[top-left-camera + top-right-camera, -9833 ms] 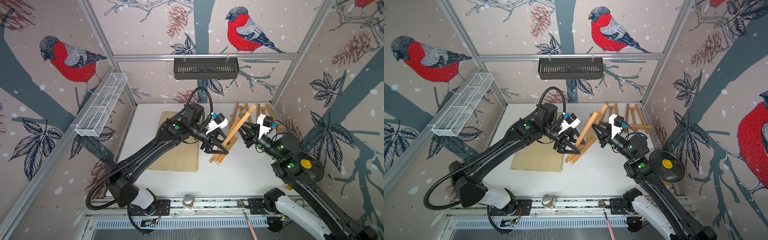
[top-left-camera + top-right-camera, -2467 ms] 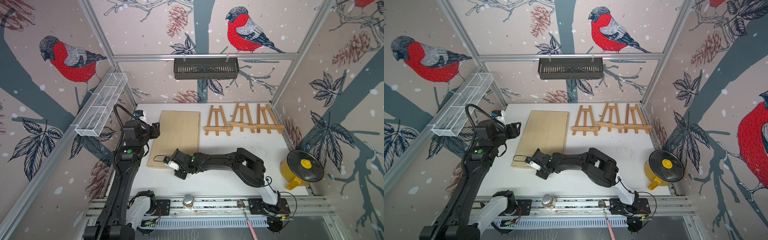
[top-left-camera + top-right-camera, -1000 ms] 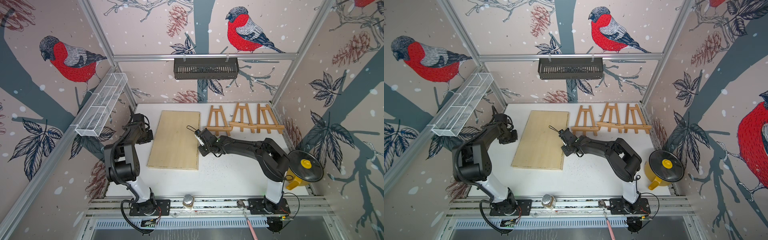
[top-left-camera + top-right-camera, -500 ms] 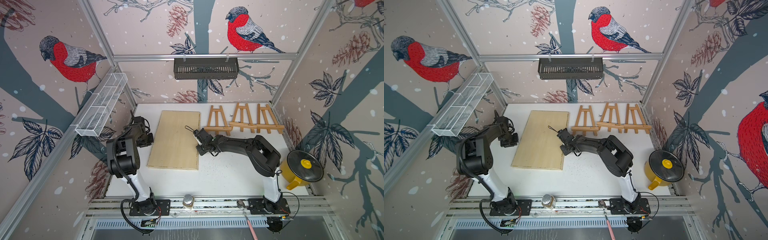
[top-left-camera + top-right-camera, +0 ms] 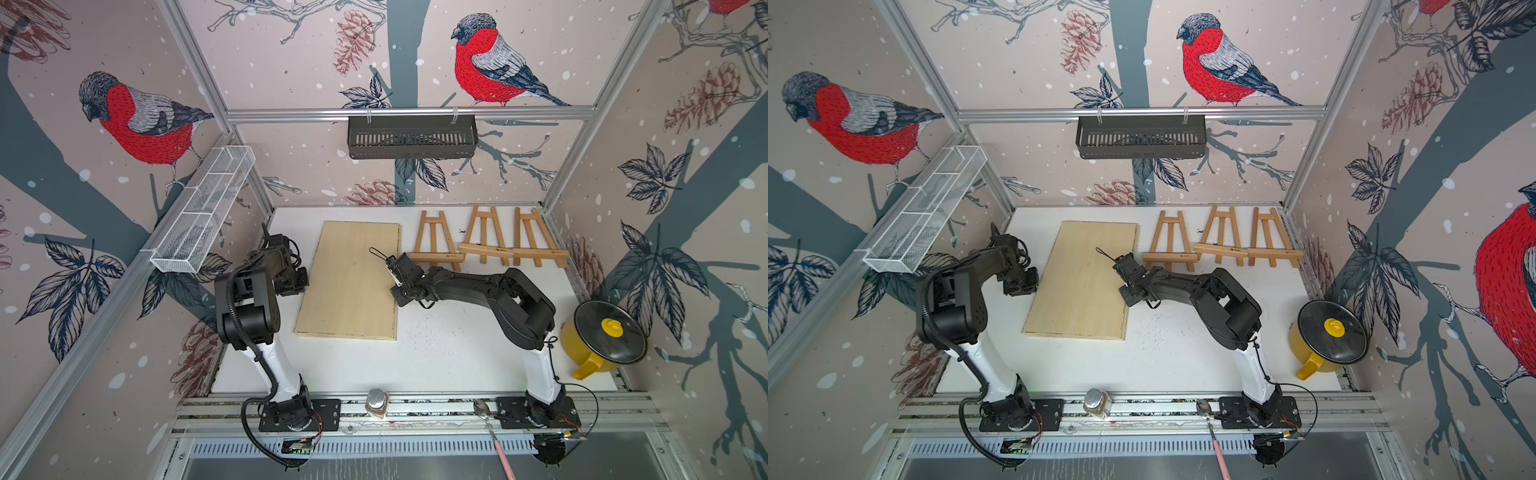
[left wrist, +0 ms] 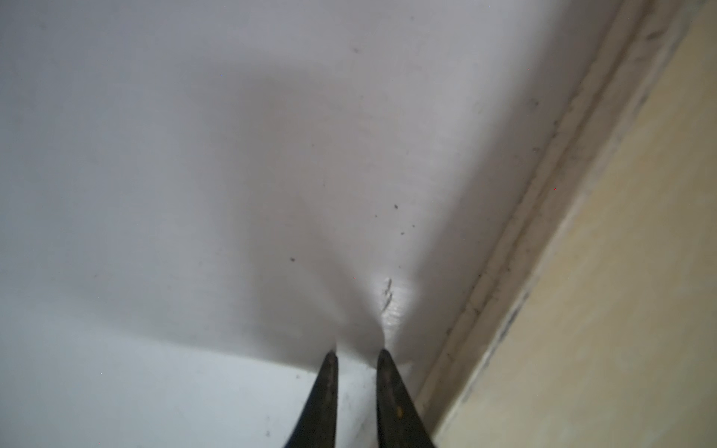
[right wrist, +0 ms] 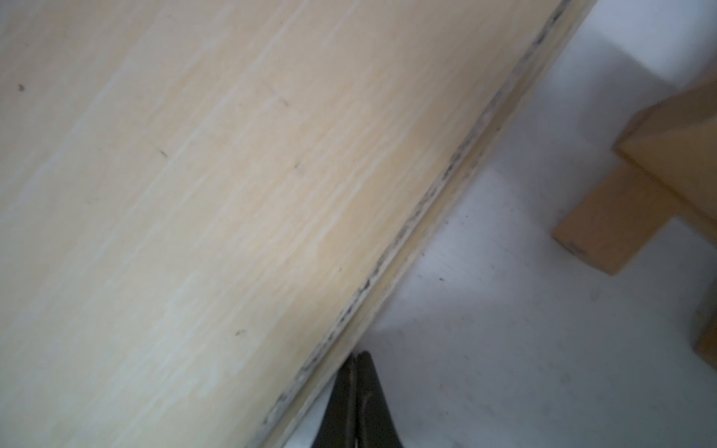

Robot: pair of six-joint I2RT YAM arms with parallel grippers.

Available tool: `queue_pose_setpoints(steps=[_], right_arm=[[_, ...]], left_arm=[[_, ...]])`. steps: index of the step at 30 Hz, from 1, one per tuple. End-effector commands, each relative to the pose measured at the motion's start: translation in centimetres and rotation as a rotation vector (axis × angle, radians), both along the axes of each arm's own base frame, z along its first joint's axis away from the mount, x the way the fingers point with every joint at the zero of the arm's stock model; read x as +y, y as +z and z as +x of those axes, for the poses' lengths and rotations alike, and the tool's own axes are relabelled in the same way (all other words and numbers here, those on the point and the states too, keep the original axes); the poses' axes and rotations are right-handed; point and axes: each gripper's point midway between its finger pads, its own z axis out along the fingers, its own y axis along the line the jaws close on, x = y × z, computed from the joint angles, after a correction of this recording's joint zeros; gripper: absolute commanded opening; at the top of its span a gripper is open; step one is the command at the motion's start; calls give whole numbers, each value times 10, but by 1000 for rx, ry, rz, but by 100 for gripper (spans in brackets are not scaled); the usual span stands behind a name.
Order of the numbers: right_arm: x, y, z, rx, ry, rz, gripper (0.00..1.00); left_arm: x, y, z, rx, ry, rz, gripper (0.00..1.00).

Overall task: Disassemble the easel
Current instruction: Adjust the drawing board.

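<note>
In both top views the three easel frames [image 5: 486, 250] [image 5: 1221, 248] lie flat in a row at the upper right of the table [image 5: 436, 353]. They sit near the right gripper [image 5: 400, 291], up and to its right, untouched. Its fingers [image 7: 359, 399] are pressed together, empty, beside the board [image 5: 353, 282]. The left gripper [image 6: 357, 368], left of the board, is narrowly parted and holds nothing.

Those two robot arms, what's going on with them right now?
Neither arm holds anything. The left gripper, jaws slightly apart, sits low over the white table beside the wooden board; the right gripper, shut and empty, sits at the board's opposite edge. Three small wooden easels lie in a row at the back, untouched.
</note>
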Motion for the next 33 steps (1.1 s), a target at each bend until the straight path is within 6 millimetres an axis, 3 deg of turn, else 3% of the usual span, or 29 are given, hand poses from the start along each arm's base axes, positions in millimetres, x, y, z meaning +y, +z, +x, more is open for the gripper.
queue_pose_setpoints(steps=[1, 16, 33], right_arm=[[0, -5, -2, 18, -1, 0, 6], [0, -10, -2, 49, -2, 20, 6], [12, -15, -5, 64, 19, 15, 6]], left_arm=[[-5, -5, -5, 28, -15, -33, 20], [-18, -17, -7, 52, -32, -111, 20], [-24, -16, -6, 49, -45, -146, 20]])
